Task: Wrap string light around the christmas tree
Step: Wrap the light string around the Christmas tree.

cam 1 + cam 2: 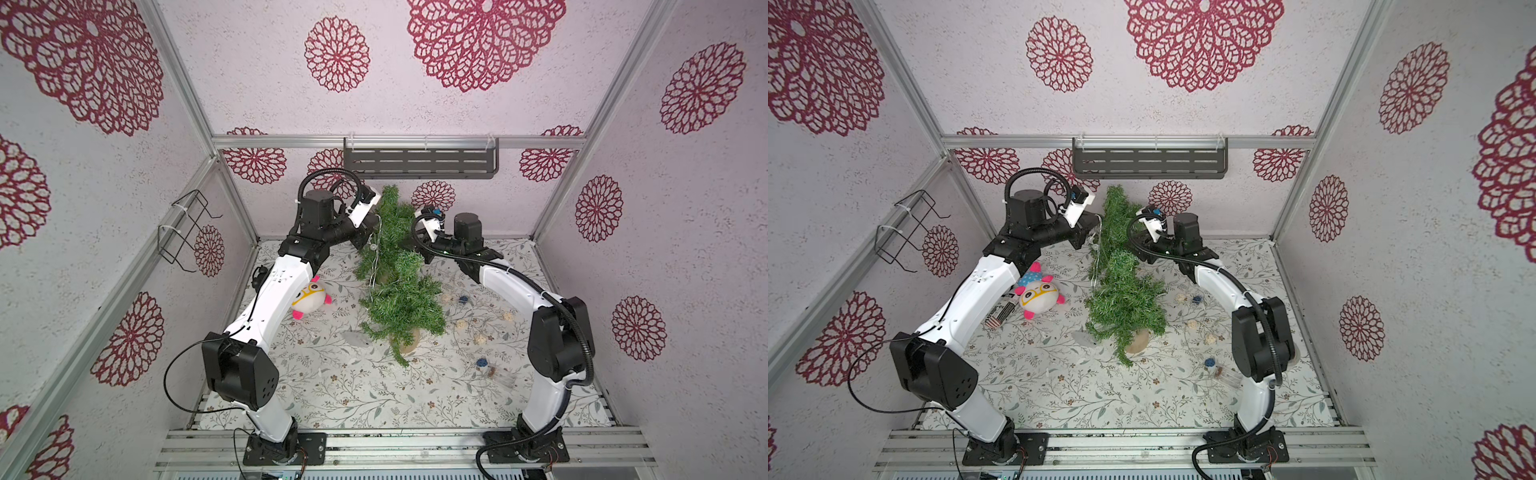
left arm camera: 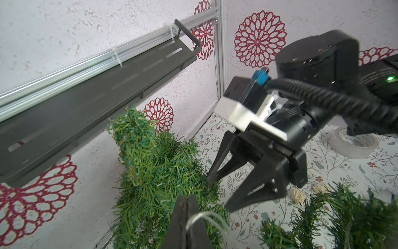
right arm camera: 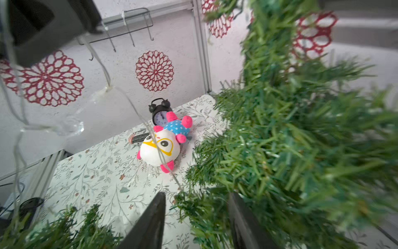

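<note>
The booth has pale rough walls (image 1: 685,257) printed with red flower medallions, and the table carries a white cloth (image 1: 332,395) with grey leaves and small flowers. Just past the aluminium rails (image 1: 395,440) at the near edge the cloth is bare, so the most free room is here.

Further in stands the green artificial christmas tree (image 1: 405,303) on its round tan foot (image 1: 411,343). A pale, clear-looking piece (image 1: 355,337) lies just near-left of the foot; I cannot tell whether it is the battery box. Left of the tree a round white plush toy with yellow glasses and pink feet (image 1: 311,299) lies partly under the left arm (image 1: 274,299). On the right, small woven balls (image 1: 461,324) are scattered.

Beside the upper tree, the left gripper (image 2: 186,200) has its jaws pressed together on the string light (image 2: 202,215), a thin pale wire with tiny bulbs. In both top views the wire hangs from there down the left side of the tree. The right gripper (image 2: 219,195) is at the other side of the tree. Its jaws stand apart, with twigs between them but nothing clamped.

I judge the work to be at an early stage: I see no full turn of wire around the tree, so nearly all the winding is left. Beyond the tree top, the dark slotted metal shelf (image 1: 419,162) on the far wall is near, so passing the wire behind looks tight.
</note>
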`<move>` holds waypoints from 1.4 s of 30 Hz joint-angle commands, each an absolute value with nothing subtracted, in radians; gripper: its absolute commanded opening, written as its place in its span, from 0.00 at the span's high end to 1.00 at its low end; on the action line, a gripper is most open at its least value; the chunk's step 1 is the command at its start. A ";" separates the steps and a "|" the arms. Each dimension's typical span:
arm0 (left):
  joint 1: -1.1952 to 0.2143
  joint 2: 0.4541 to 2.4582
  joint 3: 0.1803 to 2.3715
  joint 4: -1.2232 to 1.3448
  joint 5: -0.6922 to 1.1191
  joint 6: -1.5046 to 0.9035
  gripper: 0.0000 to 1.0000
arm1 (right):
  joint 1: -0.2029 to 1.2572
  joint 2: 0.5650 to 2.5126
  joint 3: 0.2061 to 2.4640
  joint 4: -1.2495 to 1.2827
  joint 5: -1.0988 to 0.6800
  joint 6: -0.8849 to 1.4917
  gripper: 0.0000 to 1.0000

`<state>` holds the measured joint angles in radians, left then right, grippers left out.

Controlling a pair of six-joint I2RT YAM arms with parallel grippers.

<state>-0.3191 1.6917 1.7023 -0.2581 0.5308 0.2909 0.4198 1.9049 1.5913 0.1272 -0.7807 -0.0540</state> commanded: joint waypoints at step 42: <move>-0.362 1.666 1.628 0.035 0.688 0.103 1.00 | 0.488 1.948 1.608 0.354 -0.830 -0.041 0.27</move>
